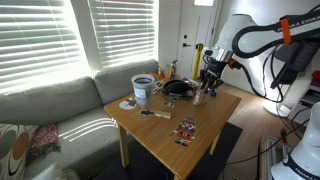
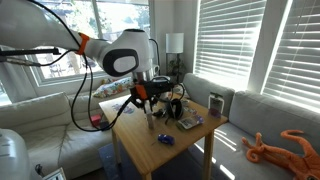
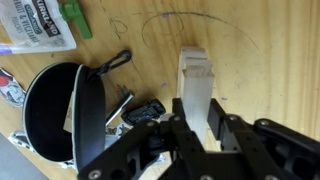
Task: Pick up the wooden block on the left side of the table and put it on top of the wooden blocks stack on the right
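My gripper (image 3: 197, 120) hangs over the far right part of the wooden table (image 1: 170, 140). It is shut on a pale tan wooden block (image 3: 196, 98). The block rests on top of the wooden blocks stack (image 3: 193, 62), a small upright pale pile seen from above in the wrist view. In both exterior views the gripper (image 1: 207, 86) (image 2: 150, 102) points straight down, with the short stack (image 1: 198, 97) just under it (image 2: 151, 122). The joint between the held block and the stack is hidden by the fingers.
An open black case (image 3: 55, 110) and a black toy car (image 3: 146, 110) lie close beside the stack. A green marker (image 3: 72, 17) lies farther off. A white bucket (image 1: 144, 90) stands at the table's far left. A patterned card (image 1: 186, 130) lies near the front. A sofa (image 1: 50, 115) borders the table.
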`<state>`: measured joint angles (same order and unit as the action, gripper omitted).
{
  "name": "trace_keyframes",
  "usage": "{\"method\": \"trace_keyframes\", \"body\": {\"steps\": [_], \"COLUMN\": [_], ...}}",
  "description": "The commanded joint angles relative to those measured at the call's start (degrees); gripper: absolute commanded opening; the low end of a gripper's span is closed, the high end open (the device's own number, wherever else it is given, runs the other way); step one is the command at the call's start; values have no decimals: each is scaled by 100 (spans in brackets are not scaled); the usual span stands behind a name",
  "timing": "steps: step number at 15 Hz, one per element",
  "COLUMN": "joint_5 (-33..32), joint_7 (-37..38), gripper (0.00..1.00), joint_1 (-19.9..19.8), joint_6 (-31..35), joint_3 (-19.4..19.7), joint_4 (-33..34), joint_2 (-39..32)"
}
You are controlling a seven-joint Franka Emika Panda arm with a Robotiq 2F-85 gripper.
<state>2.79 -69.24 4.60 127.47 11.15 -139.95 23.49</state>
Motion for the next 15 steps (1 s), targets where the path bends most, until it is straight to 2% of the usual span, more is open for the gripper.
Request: {"method": "trace_keyframes", "body": {"steps": [1,15], "joint_5": [-15,-79], "joint_7": [85,223], "gripper": [7,7], "joint_1": [-91,-125], "joint_6": [-111,-160], "joint_3": [-119,-138], "joint_4": [84,72], "joint_2": [-27,-19]}}
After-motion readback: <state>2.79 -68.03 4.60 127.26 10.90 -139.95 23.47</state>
